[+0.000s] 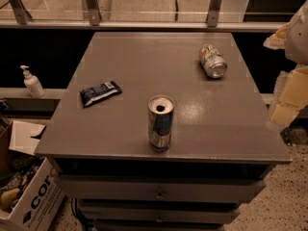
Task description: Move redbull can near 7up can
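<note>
My end effector (288, 97) hangs beyond the right edge of the surface (144, 52), and it is released. The redbull can (160, 123) stands upright, long axis vertical, near the front edge and well to the left of my end effector. The 7up can (213, 61) lies on its side toward the far right, so I judge my reach must go leftward first.
</note>
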Robot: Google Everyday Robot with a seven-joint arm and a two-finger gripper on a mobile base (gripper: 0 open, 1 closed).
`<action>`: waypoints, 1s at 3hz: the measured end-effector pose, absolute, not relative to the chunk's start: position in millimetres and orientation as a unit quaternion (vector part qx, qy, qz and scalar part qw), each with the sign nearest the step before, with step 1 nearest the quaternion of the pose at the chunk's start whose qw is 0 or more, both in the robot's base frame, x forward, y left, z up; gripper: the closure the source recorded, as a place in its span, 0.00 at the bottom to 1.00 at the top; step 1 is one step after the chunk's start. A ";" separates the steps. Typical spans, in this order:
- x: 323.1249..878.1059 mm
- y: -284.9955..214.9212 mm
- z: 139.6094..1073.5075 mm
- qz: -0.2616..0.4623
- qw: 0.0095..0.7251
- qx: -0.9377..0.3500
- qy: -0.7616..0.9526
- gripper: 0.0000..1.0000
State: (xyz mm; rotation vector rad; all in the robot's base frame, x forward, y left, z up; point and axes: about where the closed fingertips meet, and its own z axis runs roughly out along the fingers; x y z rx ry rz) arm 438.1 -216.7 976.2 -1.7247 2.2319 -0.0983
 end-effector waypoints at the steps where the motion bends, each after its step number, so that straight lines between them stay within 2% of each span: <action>1: 438.1 -216.6 976.2 -0.034 0.159 -0.603 0.781 0.00; 2: 437.2 -215.8 975.2 0.004 0.175 -0.596 0.784 0.00; 3: 433.0 -213.4 958.2 0.086 0.203 -0.575 0.788 0.00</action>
